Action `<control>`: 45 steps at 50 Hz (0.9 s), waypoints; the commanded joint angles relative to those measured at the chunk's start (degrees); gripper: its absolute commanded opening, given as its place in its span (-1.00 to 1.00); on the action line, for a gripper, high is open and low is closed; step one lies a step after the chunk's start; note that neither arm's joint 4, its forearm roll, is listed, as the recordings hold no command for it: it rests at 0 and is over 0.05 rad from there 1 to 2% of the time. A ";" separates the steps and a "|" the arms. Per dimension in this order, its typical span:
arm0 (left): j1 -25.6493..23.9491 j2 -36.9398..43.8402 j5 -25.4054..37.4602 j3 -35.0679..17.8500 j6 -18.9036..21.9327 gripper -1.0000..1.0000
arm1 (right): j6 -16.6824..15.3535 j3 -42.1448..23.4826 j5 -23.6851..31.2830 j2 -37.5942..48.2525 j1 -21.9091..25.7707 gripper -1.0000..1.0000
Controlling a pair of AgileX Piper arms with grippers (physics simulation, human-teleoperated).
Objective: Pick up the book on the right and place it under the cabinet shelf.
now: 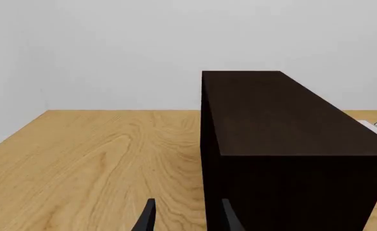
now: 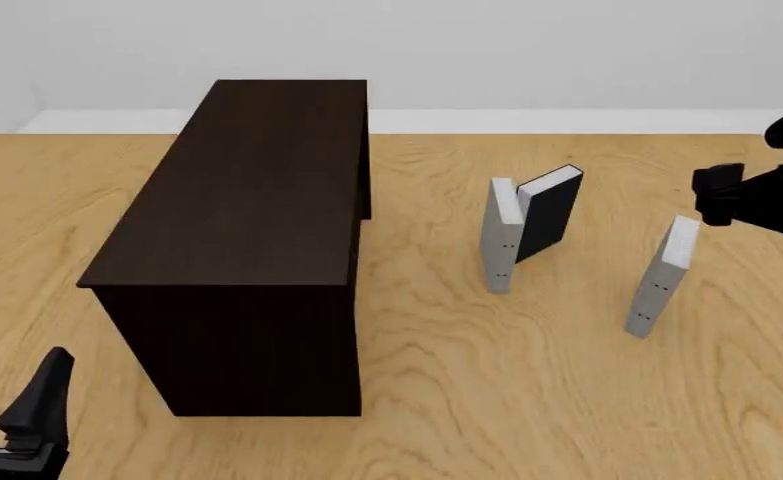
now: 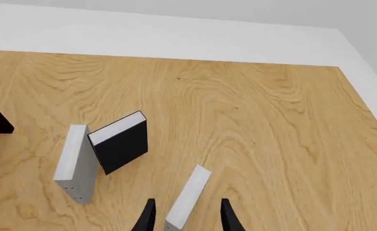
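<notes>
Left wrist view: my left gripper [image 1: 186,216] is showing two dark fingertips parted with nothing between them, sitting just beside the near end of the large, long, very dark brown wood-grain cabinet shelf [image 1: 284,144]. No book is lying within its reach here.

Front view: the thin light-grey hardcover book with white page edges [image 2: 662,276] is standing upright on the light wooden table [image 2: 498,400], on the right side, well apart from the cabinet shelf [image 2: 251,240]. A second near-identical grey book [image 2: 502,233] and a black-covered book [image 2: 549,212] are leaning together between them. The right gripper [image 2: 719,192] is hanging just beyond the target, so I'm judging the right arm the nearer one; I cannot tell its opening in this view.

Right wrist view: the right gripper [image 3: 186,216] is spread open, holding nothing, fingers straddling the near end of the book [image 3: 187,197]. The book's top edge is running away from me, roughly in line with the fingers, and slightly tilted.
</notes>
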 commanded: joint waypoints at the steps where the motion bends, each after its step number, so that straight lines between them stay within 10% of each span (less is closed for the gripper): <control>1: 0.01 -0.01 -0.04 0.05 0.00 1.00 | 0.32 -0.03 -3.11 4.87 -0.49 1.00; 45: 0.04 0.18 -0.19 0.03 -0.01 1.00 | 0.69 0.70 -13.69 21.77 -2.46 1.00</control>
